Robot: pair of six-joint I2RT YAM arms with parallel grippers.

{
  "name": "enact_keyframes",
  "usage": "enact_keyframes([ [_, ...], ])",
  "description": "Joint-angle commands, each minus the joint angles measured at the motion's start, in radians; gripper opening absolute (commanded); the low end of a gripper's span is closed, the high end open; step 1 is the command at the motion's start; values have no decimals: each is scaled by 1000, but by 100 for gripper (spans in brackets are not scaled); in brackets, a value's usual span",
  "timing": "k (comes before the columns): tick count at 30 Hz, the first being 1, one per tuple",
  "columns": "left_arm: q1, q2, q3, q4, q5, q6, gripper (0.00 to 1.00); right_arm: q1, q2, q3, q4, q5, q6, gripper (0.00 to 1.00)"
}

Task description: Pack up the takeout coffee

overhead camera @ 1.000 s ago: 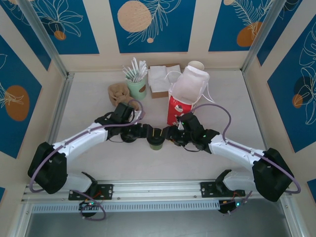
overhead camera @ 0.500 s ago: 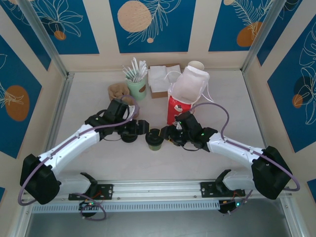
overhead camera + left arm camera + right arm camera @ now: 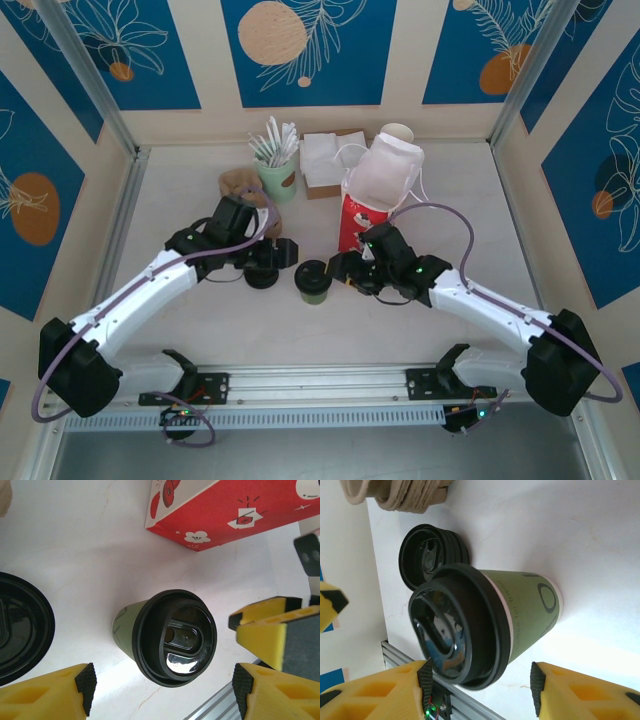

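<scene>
The takeout coffee [image 3: 313,282], a small olive-green cup with a black lid, stands upright on the white table just left of the red paper bag [image 3: 356,218]. My left gripper [image 3: 288,255] is open, up and to the left of the cup and apart from it. In the left wrist view the cup [image 3: 170,637] sits just beyond the yellow fingertips [image 3: 55,692]. My right gripper [image 3: 338,270] is open at the cup's right side. Its pads [image 3: 572,690] flank the lidded cup [image 3: 485,625], with a gap showing on the right side.
A black lid stack [image 3: 262,275] lies left of the cup, under the left wrist. At the back stand a mint cup with white sticks [image 3: 277,175], brown cup carriers [image 3: 238,188] and white napkins [image 3: 322,160]. A metal rail [image 3: 320,385] runs along the near edge.
Both grippers were at the cup a second ago. The left gripper has drawn back to the left, away from it. The right gripper's jaws have spread wider beside the cup.
</scene>
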State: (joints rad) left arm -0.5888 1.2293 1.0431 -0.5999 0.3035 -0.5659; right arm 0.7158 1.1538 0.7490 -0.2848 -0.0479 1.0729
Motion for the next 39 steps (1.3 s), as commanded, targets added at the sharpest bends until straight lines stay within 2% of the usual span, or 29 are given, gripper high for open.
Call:
enact_keyframes([
  [1,17,-27,41,-34,-25,23,74,-3,-53,44,-72,5,-22,57],
  [6,35,-45,76,-56,-93,13,74,-4,-125,73,-137,-4,-41,57],
  [15,102,-97,103,-65,-263,-27,77,-1,-236,223,-307,-60,-185,57],
  [22,216,-96,65,-5,-267,-53,76,-32,-296,321,-373,-95,-329,57],
  [25,277,-80,24,58,-231,-70,76,-97,-307,344,-383,-143,-370,57],
  [29,345,-41,-27,147,-181,-81,75,-241,-301,354,-369,-296,-387,57],
  [31,381,-16,-52,207,-119,-88,75,-311,-301,353,-353,-376,-393,57],
  [39,431,109,-68,312,-61,-89,70,-518,-298,325,-310,-583,-396,57],
])
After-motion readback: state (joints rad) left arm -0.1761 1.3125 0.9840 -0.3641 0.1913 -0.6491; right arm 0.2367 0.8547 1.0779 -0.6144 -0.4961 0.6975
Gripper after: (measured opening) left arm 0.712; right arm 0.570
